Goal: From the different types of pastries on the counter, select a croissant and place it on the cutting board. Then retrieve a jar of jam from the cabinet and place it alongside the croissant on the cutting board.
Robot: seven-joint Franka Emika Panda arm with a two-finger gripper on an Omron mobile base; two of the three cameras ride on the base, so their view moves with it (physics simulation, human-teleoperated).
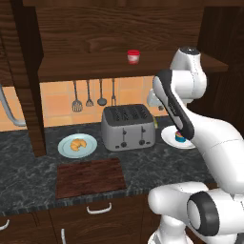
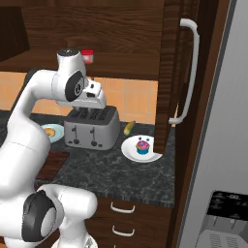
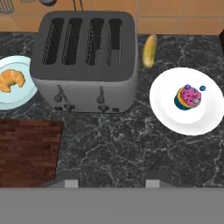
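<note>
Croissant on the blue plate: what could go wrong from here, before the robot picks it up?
1. The croissant lies left of the toaster, while the hand hovers over bare counter in front of it; a low sideways reach might clip the toaster.
2. The cupcake on the white plate sits about as near, so the wrong pastry could be taken.
3. The light blue plate may slide when the croissant is gripped.

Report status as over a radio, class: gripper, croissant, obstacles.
Gripper open, empty, above counter. Croissant on blue plate, board bare. Jam on cabinet shelf. Toaster sits right of croissant.
</note>
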